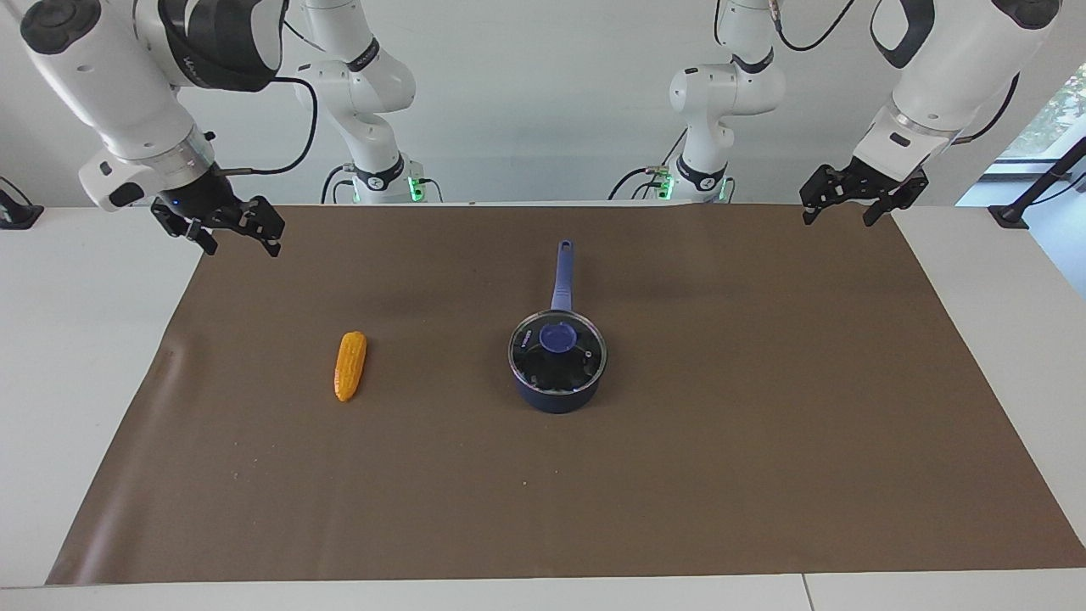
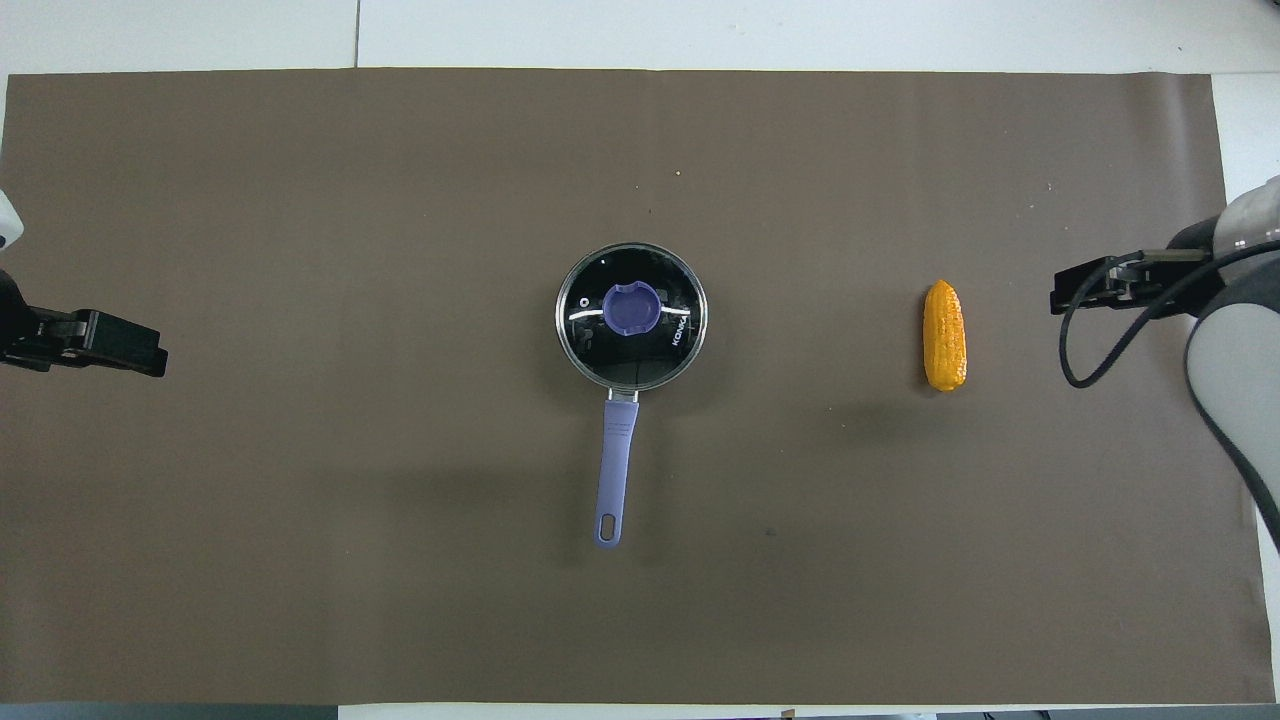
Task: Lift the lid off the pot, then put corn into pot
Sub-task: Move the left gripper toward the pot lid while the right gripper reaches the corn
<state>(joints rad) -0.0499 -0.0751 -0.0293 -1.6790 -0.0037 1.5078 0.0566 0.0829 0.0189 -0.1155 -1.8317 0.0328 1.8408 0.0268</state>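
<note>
While the lid (image 1: pixel 557 350) sits closed on the pot (image 1: pixel 556 392) at mid-desk, both arms hang near the mat's two ends.

Nearest, the pot's handle points at the robots; right gripper (image 1: pixel 227 227) and left gripper (image 1: pixel 855 200) are open, empty. The corn (image 1: pixel 349 365) lies beside the pot toward the right arm's end, lengthwise toward the robots.

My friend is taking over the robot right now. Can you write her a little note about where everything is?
Right gripper: open, holds nothing, up over the brown mat's edge at its own end.
Left gripper: open, holds nothing, waiting over the mat's edge at its end.
Small dark blue saucepan mid-mat, long handle pointing toward the robots.
Round glass lid with the blue knob sits on the pot.
Orange-yellow corn cob lies on the mat toward the right arm's end.
Done: nothing.
Left: lift lid, put corn in.
</note>
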